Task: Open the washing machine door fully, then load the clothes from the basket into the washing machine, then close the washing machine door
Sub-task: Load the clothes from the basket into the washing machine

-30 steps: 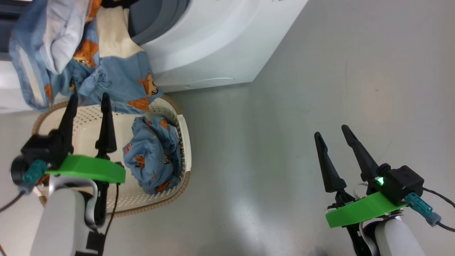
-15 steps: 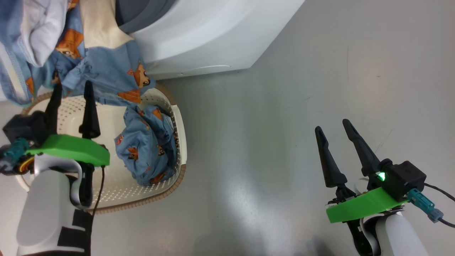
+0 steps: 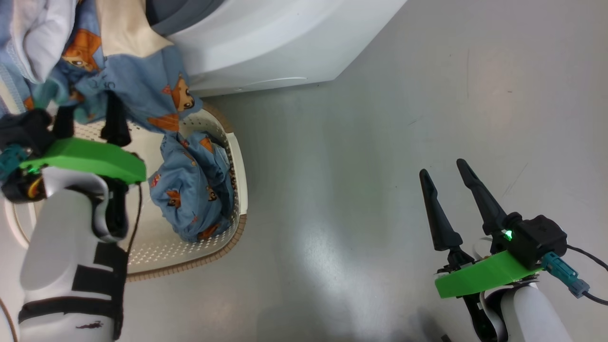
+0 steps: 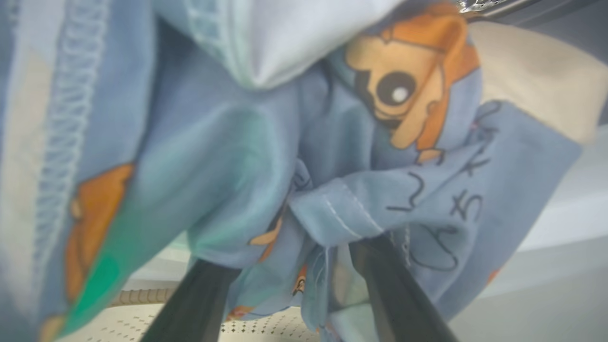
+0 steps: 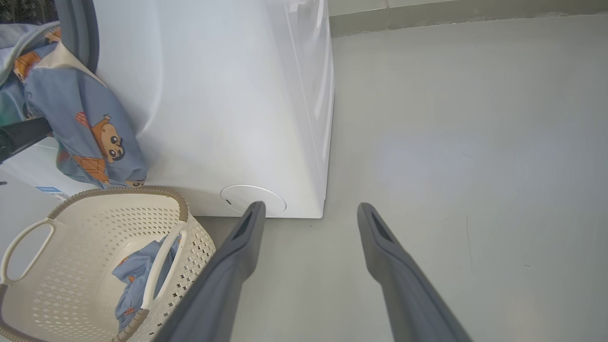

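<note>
Since a second ago, the left gripper [image 3: 89, 124] has pushed forward from above the basket [image 3: 240, 164] into the hanging garment [image 3: 142, 90]. Its dark fingers are now buried in the blue cloth's lower folds. The head view has shifted a little as well, so part of that change is the camera's. In the left wrist view the two fingers stand spread with a fold of printed fabric between them, not yet pinched. The claw is released and holds nothing.

The garment spills out of the washing machine [image 3: 266, 42] past the grey gasket [image 3: 180, 14] and droops toward the basket. It looks only half loaded. A likely next step is to clench on the fold and lift it into the drum. A second blue bundle [image 3: 192, 190] lies inside the basket against its right wall, so loading is probably about midway.

The right gripper [image 3: 442, 167] hangs released and empty, well apart over the floor [image 3: 380, 118]. That floor is smooth, grey and glossy. A round filter cap [image 5: 253, 199] sits low on the machine's front.
</note>
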Robot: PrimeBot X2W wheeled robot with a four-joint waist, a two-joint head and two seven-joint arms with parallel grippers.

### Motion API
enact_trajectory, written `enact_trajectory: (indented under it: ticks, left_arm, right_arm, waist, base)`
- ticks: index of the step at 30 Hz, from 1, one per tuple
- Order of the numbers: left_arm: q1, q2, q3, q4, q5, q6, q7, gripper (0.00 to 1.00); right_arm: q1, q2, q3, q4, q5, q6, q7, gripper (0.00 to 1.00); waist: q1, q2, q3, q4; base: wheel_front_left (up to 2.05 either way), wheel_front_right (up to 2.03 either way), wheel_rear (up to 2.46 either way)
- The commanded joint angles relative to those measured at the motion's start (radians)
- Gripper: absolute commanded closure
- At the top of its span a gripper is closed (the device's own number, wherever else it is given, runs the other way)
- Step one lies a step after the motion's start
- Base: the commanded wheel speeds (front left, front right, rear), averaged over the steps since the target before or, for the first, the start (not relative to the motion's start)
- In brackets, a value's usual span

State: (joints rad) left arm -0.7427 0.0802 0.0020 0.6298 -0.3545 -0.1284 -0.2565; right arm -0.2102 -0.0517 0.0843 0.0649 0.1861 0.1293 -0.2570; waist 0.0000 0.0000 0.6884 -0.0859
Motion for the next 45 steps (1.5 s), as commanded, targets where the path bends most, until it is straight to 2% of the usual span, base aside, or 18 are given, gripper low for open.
enact_trajectory:
  ticks: [1,2,3,4,5,6,7,10,18,26,37,45]
  left_arm:
    - [0.003,0.038,-0.002,-0.021,-0.03,-0.002,-0.005,0.0]
    - [0.003,0.038,-0.002,-0.021,-0.03,-0.002,-0.005,0.0]
    - [0.003,0.05,-0.036,-0.029,-0.076,-0.002,-0.005,0.1]
    - [0.003,0.058,-0.051,-0.033,-0.098,-0.002,-0.005,0.4]
    - [0.003,0.066,-0.068,-0.041,-0.117,-0.002,-0.005,0.6]
    - [0.002,0.076,-0.075,-0.048,-0.133,-0.002,-0.005,0.92]
    - [0.004,0.085,-0.083,-0.051,-0.143,-0.002,-0.005,1.0]
    - [0.006,0.111,-0.097,-0.072,-0.152,-0.002,-0.005,1.0]
    - [0.041,0.114,-0.114,-0.172,-0.176,-0.002,-0.005,1.0]
    - [0.046,0.126,-0.113,-0.26,-0.121,-0.001,-0.005,1.0]
    - [-0.083,0.198,-0.109,-0.186,-0.085,0.027,0.059,1.0]
    - [-0.195,0.231,-0.125,-0.116,-0.065,0.037,0.117,1.0]
  right_arm:
    - [0.008,0.001,0.026,-0.018,-0.001,0.001,-0.005,0.0]
    - [0.008,0.001,0.026,-0.018,-0.001,0.001,-0.005,0.0]
    - [0.008,0.001,0.026,-0.017,0.0,0.001,-0.005,0.0]
    - [0.007,0.001,0.026,-0.017,0.001,0.001,-0.005,0.0]
    - [0.007,0.001,0.025,-0.016,0.002,0.001,-0.005,0.0]
    - [0.006,0.001,0.024,-0.016,0.002,0.001,-0.005,0.0]
    - [0.006,0.001,0.024,-0.015,0.002,0.001,-0.005,0.0]
    - [0.004,0.001,0.024,-0.013,0.004,0.001,-0.005,0.0]
    - [0.01,0.001,0.017,-0.005,0.007,0.001,-0.005,0.0]
    - [0.016,0.001,0.02,0.006,0.016,0.001,-0.005,0.0]
    - [0.013,0.001,0.046,0.024,0.04,0.001,-0.005,0.0]
    - [0.011,0.001,0.056,0.025,0.049,0.001,-0.005,0.0]
  waist:
    - [0.0,0.0,-0.002,-0.001]
    - [0.0,0.0,-0.002,-0.001]
    - [0.0,0.0,-0.004,0.0]
    - [0.0,0.0,-0.005,0.0]
    - [0.0,0.0,-0.006,0.001]
    - [0.0,0.0,-0.007,0.002]
    - [0.0,0.0,-0.009,0.003]
    - [0.0,0.0,-0.014,0.006]
    - [0.0,0.0,-0.047,0.022]
    - [0.0,0.0,-0.082,0.035]
    - [0.0,0.0,-0.125,-0.011]
    - [0.0,0.0,-0.121,-0.038]
  base:
    - [0.0,0.0,0.0]
    - [0.0,0.0,0.0]
    - [0.0,0.0,0.0]
    - [0.0,0.0,0.0]
    - [0.0,0.0,0.0]
    - [0.0,0.0,0.0]
    - [0.0,0.0,0.0]
    - [0.0,0.0,0.0]
    - [0.0,0.0,0.0]
    - [0.0,0.0,0.0]
    - [0.0,0.0,0.0]
    - [0.0,0.0,0.0]
